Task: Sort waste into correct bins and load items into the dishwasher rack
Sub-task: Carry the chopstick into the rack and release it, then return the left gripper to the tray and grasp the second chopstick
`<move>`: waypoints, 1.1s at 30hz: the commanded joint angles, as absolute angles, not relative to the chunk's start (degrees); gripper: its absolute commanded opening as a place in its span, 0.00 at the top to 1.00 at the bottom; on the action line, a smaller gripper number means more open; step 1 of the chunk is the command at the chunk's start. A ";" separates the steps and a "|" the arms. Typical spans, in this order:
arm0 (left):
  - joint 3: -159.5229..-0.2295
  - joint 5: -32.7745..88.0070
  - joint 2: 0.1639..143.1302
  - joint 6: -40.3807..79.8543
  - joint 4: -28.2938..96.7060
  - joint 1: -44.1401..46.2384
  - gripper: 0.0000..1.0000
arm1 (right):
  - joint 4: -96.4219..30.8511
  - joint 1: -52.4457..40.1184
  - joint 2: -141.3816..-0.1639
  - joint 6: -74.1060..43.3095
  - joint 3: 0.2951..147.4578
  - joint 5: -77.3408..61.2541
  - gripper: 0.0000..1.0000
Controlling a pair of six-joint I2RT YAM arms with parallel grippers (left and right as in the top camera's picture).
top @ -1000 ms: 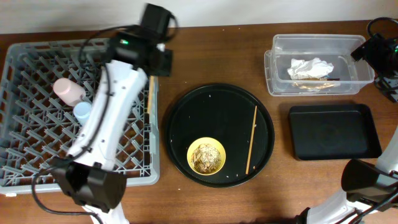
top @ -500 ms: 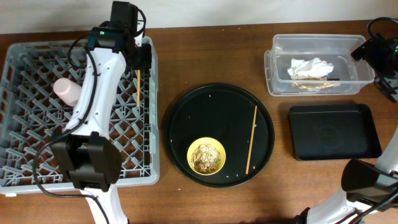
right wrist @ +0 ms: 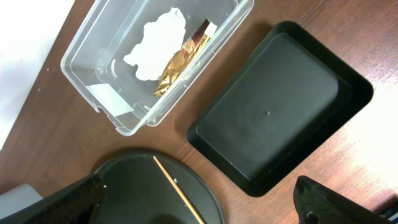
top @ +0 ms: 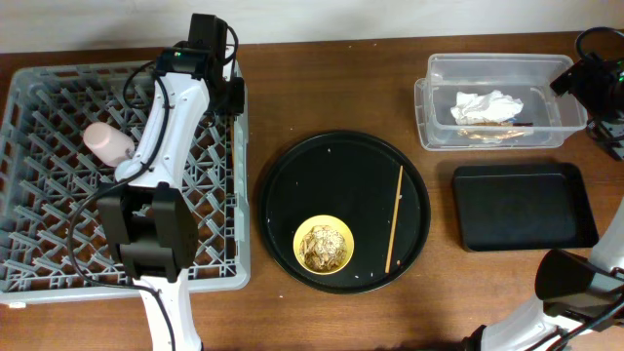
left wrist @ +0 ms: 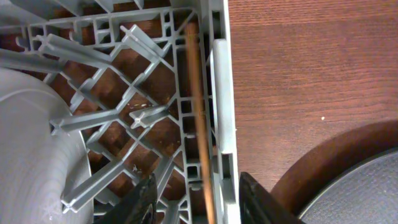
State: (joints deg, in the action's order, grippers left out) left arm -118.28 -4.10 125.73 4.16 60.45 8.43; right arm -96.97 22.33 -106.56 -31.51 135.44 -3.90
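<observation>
Left claw point(left wrist: 198, 182): released, fingers point(left wrist: 147, 200) parted, poised over the far right corner of the dishwasher rack point(top: 24, 107).
Chopstick point(left wrist: 194, 106): lies loose inside the rack along its right wall, running between the parted fingers and pinched by neither.
Plate point(left wrist: 28, 162): pale grey curve at the left edge of the left wrist view, standing among the rack's pegs.
Pink cup point(top: 107, 143): on its side in the rack, left of the arm.
Second chopstick point(top: 395, 219): on the right half of the round black tray point(top: 283, 175), mid-table point(top: 331, 88).
Yellow bowl point(top: 324, 244): at the tray's near edge, holding beige-brown food scraps point(top: 325, 248).
Clear tub point(top: 434, 132): far right, holding the crumpled white napkin point(top: 486, 105).
Black rectangular tray point(top: 525, 207): just in front of the tub.
Right claw point(right wrist: 199, 190): spread wide above the two bins, grasping nothing.
</observation>
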 commanded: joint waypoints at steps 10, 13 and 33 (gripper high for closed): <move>-126.61 22.63 119.42 4.69 70.87 9.02 0.57 | -97.30 22.52 -106.56 -31.81 135.41 -3.14 0.01; -126.58 36.75 118.87 4.69 72.99 11.49 0.57 | -97.30 22.52 -106.56 -31.81 135.41 -3.14 0.01; -109.84 -4.51 123.26 29.12 61.91 53.76 0.57 | -97.30 22.52 -106.56 -31.81 135.41 -3.14 0.01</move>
State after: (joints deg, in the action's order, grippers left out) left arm -112.14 5.85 120.81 26.30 63.37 51.24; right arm -96.97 22.33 -106.56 -31.48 135.44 -3.88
